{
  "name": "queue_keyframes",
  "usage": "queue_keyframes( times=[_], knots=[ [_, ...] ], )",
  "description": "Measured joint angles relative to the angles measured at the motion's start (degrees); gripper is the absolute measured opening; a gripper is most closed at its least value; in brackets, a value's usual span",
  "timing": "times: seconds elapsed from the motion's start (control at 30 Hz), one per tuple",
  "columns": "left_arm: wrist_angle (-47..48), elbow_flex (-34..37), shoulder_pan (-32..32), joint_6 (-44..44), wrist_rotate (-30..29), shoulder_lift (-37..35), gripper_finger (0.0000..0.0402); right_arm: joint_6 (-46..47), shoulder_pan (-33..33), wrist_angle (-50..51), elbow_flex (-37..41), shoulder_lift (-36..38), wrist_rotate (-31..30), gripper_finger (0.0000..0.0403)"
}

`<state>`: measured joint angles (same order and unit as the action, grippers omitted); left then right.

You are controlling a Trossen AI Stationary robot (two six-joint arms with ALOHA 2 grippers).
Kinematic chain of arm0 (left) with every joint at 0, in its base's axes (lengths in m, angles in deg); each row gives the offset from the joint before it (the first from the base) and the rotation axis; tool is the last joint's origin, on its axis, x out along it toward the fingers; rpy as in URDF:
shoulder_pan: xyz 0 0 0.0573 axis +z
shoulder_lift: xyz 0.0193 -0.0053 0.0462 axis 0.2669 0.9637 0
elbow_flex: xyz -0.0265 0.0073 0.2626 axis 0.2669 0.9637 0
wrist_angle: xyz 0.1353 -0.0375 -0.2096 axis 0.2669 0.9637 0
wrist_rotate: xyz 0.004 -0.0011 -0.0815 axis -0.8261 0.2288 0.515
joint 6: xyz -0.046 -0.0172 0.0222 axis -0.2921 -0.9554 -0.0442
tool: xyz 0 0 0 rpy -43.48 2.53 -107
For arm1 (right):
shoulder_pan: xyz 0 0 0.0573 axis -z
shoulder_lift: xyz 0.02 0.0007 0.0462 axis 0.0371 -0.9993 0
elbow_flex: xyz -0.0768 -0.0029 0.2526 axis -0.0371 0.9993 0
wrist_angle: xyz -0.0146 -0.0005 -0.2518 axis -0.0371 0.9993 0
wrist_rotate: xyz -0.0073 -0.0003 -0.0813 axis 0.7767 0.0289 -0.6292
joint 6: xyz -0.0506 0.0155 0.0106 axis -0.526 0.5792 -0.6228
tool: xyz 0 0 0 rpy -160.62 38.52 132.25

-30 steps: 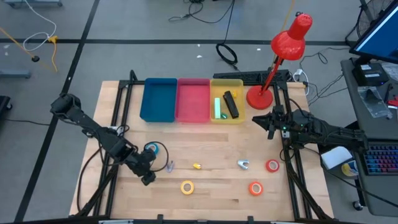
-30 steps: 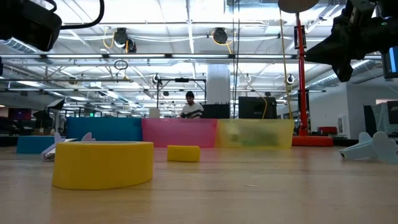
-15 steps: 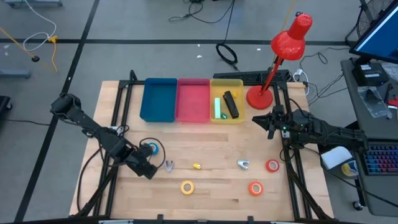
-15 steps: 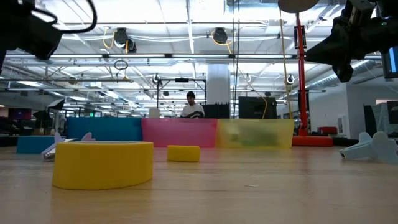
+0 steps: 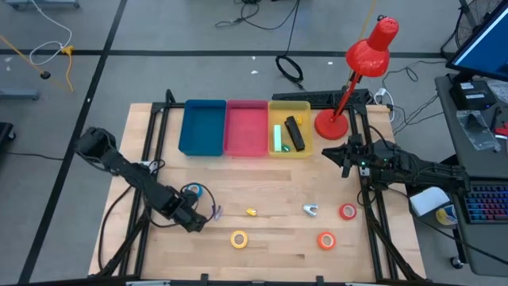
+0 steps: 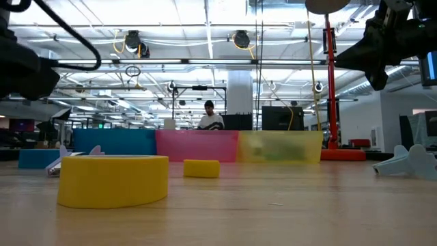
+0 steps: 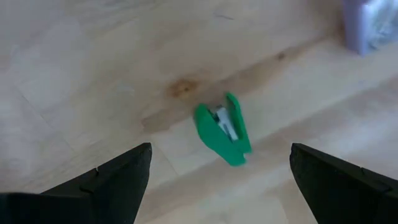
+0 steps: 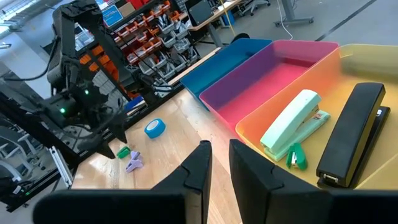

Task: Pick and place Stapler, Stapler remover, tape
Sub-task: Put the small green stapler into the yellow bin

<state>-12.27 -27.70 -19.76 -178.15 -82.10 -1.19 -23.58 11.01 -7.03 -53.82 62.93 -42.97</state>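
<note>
My left gripper (image 5: 193,222) hovers open near the table's left front, next to the blue tape roll (image 5: 193,191) and a lilac staple remover (image 5: 214,211). In the left wrist view its fingers (image 7: 118,180) stand on either side of a small green staple remover (image 7: 222,129) lying on the wood, without touching it. A yellow tape roll (image 5: 239,237), an orange-red roll (image 5: 326,239) and a red roll (image 5: 347,210) lie flat on the table. A pale green stapler (image 8: 292,130) and a black stapler (image 8: 351,143) lie in the yellow tray (image 5: 290,107). My right gripper (image 5: 343,156) waits shut by the red lamp's base.
Blue (image 5: 202,127) and pink (image 5: 247,127) trays sit beside the yellow one along the far edge. A red desk lamp (image 5: 332,123) stands at the far right corner. A pale staple remover (image 5: 310,210) and a small yellow piece (image 5: 251,212) lie mid-table. A person stands far behind the table.
My left arm has sunk lower over the table's left front, and its gripper has stayed by the blue tape roll and lilac staple remover. Nothing on the table has moved.
</note>
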Motion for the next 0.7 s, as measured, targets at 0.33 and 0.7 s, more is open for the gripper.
queue_keyframes(
  times=[0.33, 0.7],
  knots=[
    [-0.3, 0.0, 1.0, -3.3, -1.7, 2.0, 0.0364, 0.0, 0.0, 0.0, 0.0, 0.0, 0.0, 0.0047],
    [-0.3, 0.0, 1.7, -1.3, 0.1, 2.0, 0.0210, 0.0, 0.0, 0.0, 0.0, 0.0, 0.0, 0.0047]
  ],
)
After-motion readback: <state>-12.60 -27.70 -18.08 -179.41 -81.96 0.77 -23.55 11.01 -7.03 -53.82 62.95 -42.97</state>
